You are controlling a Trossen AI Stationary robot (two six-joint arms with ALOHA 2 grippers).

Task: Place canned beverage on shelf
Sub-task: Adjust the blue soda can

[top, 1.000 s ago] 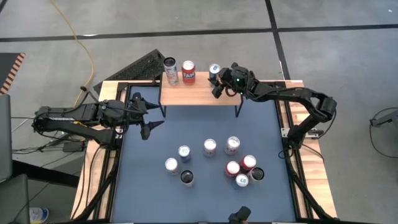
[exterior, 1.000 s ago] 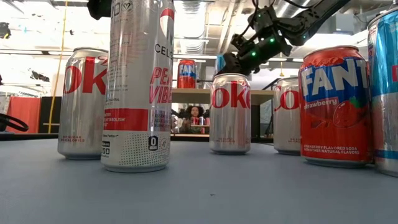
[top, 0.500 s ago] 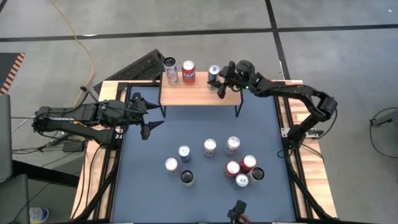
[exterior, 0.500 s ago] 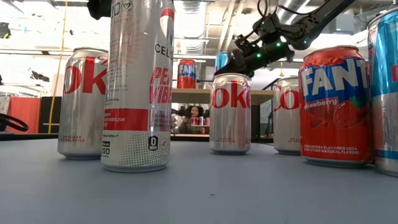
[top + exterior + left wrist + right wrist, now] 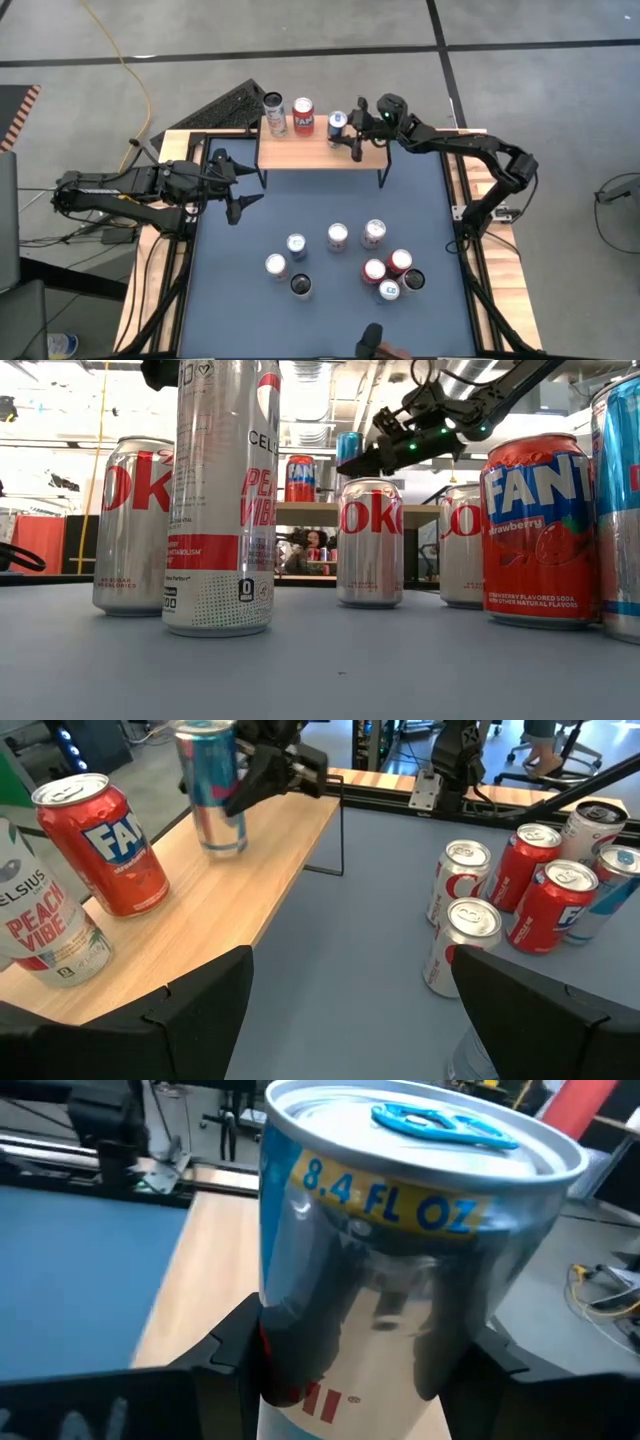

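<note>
The shelf point(image 5: 320, 153) stands at the table's far edge, with a tall Celsius can point(image 5: 274, 113) and a red Fanta can point(image 5: 303, 116) on its left half. My right gripper point(image 5: 348, 132) is shut on a slim blue-and-silver can point(image 5: 337, 123) right of the Fanta can; the can also shows in the left wrist view point(image 5: 213, 790) and the low view point(image 5: 348, 448). My left gripper point(image 5: 238, 183) is open and empty over the table's left part, near the shelf's left leg. My right gripper pinches the blue-and-silver can's side wall point(image 5: 300, 1330) between its two fingers point(image 5: 225, 1355), one on each side. The fingers come roughly level from the table's right. The can stands nearly upright over the shelf top point(image 5: 230, 870); whether its base touches the wood, I cannot tell.
Several loose cans stand on the blue mat: three Coke cans point(image 5: 337, 236), point(image 5: 296, 245), point(image 5: 276, 265), a dark can point(image 5: 300, 285) and a cluster at the right point(image 5: 392, 273). The shelf's far right end point(image 5: 370, 155) is bare wood. Wooden rims point(image 5: 455, 200) flank the mat.
My right gripper has turned and carried the blue-and-silver can a little toward the table's left along the shelf, closer to the Fanta can. The can has stayed upright in the hold.
</note>
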